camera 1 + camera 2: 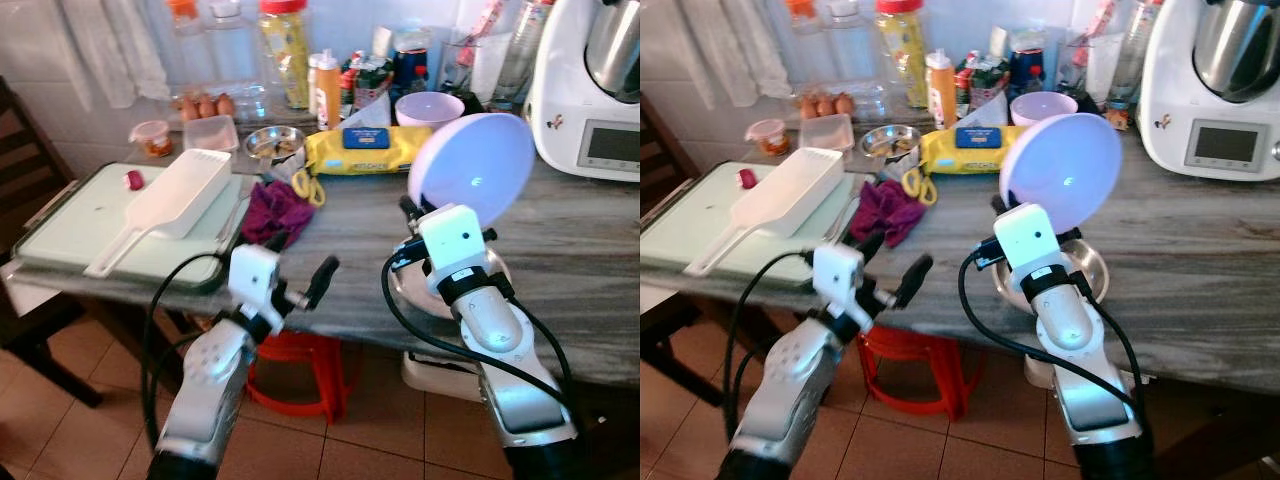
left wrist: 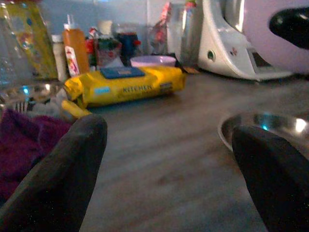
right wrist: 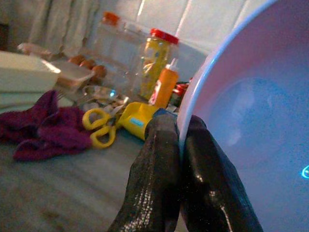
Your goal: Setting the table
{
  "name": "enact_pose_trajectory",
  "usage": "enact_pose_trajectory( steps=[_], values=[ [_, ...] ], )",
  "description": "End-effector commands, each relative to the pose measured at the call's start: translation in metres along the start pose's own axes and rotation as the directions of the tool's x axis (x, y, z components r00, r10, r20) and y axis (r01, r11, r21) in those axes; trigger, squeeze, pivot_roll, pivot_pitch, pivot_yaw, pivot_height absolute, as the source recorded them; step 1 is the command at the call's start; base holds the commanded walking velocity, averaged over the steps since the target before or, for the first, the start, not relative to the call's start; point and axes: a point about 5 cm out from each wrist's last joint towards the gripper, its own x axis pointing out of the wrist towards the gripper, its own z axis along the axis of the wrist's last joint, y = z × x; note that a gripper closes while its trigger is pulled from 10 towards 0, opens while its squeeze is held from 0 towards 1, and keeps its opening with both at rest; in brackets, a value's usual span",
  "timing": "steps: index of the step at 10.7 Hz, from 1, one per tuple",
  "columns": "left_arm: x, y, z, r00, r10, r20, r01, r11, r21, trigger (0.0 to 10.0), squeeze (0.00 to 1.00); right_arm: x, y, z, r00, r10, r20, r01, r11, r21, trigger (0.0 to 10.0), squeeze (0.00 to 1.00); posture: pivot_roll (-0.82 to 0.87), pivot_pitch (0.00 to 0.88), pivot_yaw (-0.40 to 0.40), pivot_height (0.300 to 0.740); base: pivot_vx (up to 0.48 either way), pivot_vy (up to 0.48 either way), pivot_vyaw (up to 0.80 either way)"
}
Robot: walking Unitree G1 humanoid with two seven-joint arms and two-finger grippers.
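A lilac bowl (image 1: 470,170) is held tilted on edge above the grey counter (image 1: 570,250), its hollow side facing me. My right gripper (image 1: 408,212) is shut on the bowl's lower left rim; in the right wrist view both fingers (image 3: 161,159) pinch that rim. Just beneath the bowl, a shiny steel dish (image 1: 1092,262) rests on the counter. My left gripper (image 1: 300,262) hovers open at the counter's front edge, beside a purple cloth (image 1: 275,210), with nothing between its fingers (image 2: 63,174).
A yellow wipes pack (image 1: 365,148), yellow scissors (image 1: 308,186) and a pink bowl (image 1: 428,107) lie behind. At the left, a green tray (image 1: 70,230) carries a white scoop-shaped container (image 1: 180,195). A white kitchen machine (image 1: 590,90) stands far right. Under the counter is a red stool (image 1: 300,370).
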Motion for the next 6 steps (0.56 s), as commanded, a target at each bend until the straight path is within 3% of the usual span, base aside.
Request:
enact_pose_trajectory(
  steps=[1, 2, 5, 6],
  values=[
    [-0.006, 0.003, 0.000, 1.000, -0.012, -0.006, 0.012, 0.999, 0.047, 10.0, 0.00, 0.003, -0.001, 0.000, 0.999, 0.038, 0.004, -0.038, 0.999, 0.000, 10.0, 0.00, -0.20, 0.068, 0.060, 0.740, 0.000, 0.000, 0.00],
    [-0.014, 0.006, -0.005, 0.999, -0.012, -0.029, 0.014, 0.999, 0.052, 10.0, 0.00, 0.008, -0.004, -0.004, 0.997, 0.080, -0.024, -0.079, 0.996, 0.041, 10.0, 0.00, -0.20, 0.071, 0.059, 0.740, 0.000, 0.000, 0.00],
    [-0.018, 0.005, -0.007, 0.999, -0.027, -0.042, 0.030, 0.998, 0.061, 10.0, 0.00, 0.022, -0.008, -0.003, 0.975, 0.220, -0.031, -0.219, 0.975, 0.031, 10.0, 0.00, -0.20, 0.076, 0.059, 0.740, 0.000, 0.000, 0.00],
    [-0.019, 0.005, -0.008, 0.998, -0.034, -0.044, 0.037, 0.997, 0.063, 10.0, 0.00, 0.035, -0.012, -0.005, 0.956, 0.284, -0.072, -0.278, 0.957, 0.086, 10.0, 0.00, -0.19, 0.077, 0.051, 0.740, 0.000, 0.000, 0.00]
  ],
)
